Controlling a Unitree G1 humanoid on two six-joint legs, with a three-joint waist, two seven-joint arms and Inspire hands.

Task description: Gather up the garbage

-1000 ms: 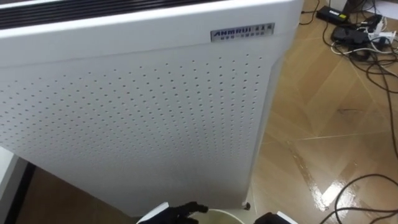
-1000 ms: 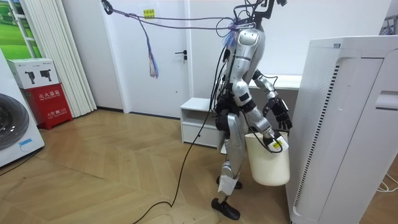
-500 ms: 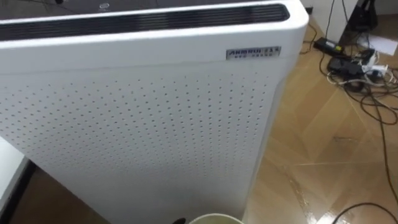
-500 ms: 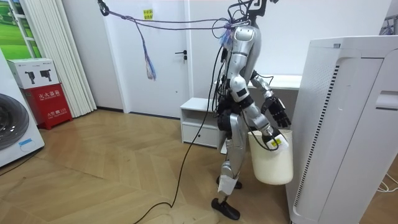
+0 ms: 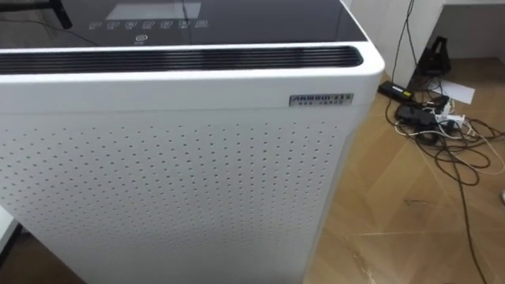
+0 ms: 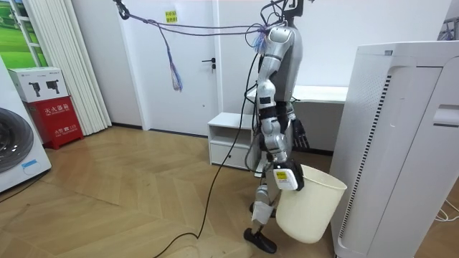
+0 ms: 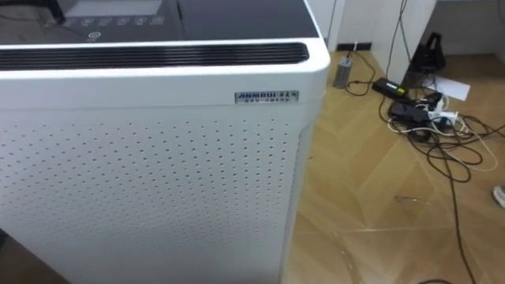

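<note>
Waste bin: a white waste bin is carried tilted, its mouth turned up toward the white air purifier, its rim just short of the purifier's lower front face.
Right hand: the right hand is clamped on the bin's rim, on the side away from the purifier.
Left hand: the left hand is hung at hip height between the body and the purifier, fingers slack, nothing held.
Stance: the robot is stood upright close before the purifier, facing it.
Purifier edges: the perforated front panel is seen straight ahead, and a rounded top front edge with a dark vent slot is seen above it.
Open floor: wooden floor lies bare to the right of the purifier's corner, and wide bare boards are seen behind the robot.
Cables: a tangle of cables lies past that corner, well apart from the purifier.
Far: a low white cabinet is set behind the robot.
</note>
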